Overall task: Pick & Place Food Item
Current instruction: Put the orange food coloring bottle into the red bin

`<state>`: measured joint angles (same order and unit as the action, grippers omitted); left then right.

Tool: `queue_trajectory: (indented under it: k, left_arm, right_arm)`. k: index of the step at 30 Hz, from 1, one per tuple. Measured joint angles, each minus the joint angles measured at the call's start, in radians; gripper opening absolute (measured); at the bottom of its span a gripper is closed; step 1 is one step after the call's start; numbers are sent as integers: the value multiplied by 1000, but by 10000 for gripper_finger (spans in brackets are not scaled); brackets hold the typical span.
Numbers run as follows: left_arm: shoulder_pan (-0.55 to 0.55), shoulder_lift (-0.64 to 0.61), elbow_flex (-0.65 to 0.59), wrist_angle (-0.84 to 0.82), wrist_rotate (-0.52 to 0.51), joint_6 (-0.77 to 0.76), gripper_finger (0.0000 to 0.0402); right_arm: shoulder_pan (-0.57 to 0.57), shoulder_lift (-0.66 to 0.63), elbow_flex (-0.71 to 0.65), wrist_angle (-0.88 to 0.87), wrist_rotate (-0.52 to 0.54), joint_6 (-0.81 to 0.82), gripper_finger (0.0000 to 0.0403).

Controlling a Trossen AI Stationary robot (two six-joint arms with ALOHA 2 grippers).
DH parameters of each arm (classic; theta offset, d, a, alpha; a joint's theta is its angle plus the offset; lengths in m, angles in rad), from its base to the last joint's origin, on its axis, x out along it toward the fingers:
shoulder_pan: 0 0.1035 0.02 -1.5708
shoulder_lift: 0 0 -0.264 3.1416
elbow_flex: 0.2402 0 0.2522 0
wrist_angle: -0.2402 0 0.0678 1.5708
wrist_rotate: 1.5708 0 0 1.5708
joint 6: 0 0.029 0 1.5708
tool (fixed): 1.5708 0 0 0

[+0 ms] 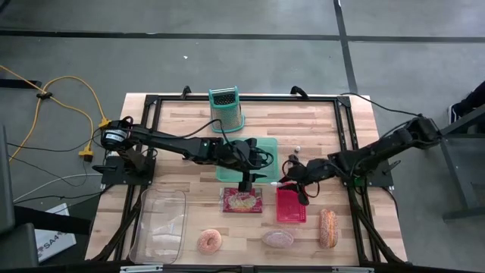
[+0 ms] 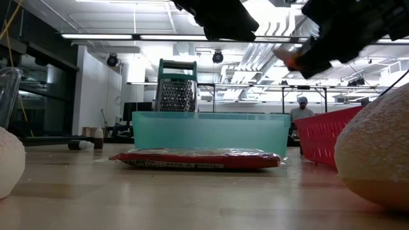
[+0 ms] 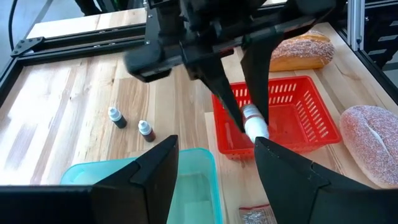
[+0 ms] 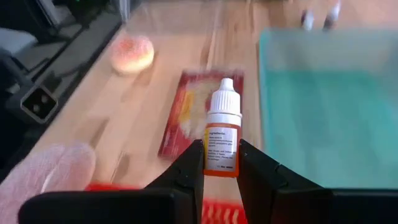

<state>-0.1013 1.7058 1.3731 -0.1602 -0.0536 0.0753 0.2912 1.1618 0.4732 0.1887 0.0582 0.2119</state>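
- Left gripper (image 1: 244, 184): fingers apart, empty, hanging above the packet (image 1: 242, 200) beside the teal tray (image 1: 267, 144).
- Right gripper (image 4: 219, 167): clamped on a small dropper bottle (image 4: 222, 134), arm stretched inward over the red basket (image 1: 291, 205)'s far rim.
- Handling: keep the bottle upright, lower into the basket before releasing, I judge.

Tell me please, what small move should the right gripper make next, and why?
Probably lower a little toward the red basket. The right gripper is shut on the small dropper bottle and hangs over the basket's edge, not inside yet.
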Motion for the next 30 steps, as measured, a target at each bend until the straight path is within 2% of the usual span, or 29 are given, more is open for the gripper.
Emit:
queue_trajectory:
  k: [11, 19, 23, 30]
  left_arm:
    - [0, 0, 0, 0, 1, 0, 205]
    - [0, 0, 0, 0, 3, 0, 205]
    - [0, 0, 0, 0, 2, -8, 205]
    - [0, 0, 0, 0, 2, -15, 205]
  right_arm:
    - [135, 6, -1, -164, 74, 265, 66]
    - [231, 27, -1, -191, 164, 414, 66]
    - [269, 84, -1, -187, 205, 479, 66]
    - [295, 200, -1, -131, 205, 528, 66]
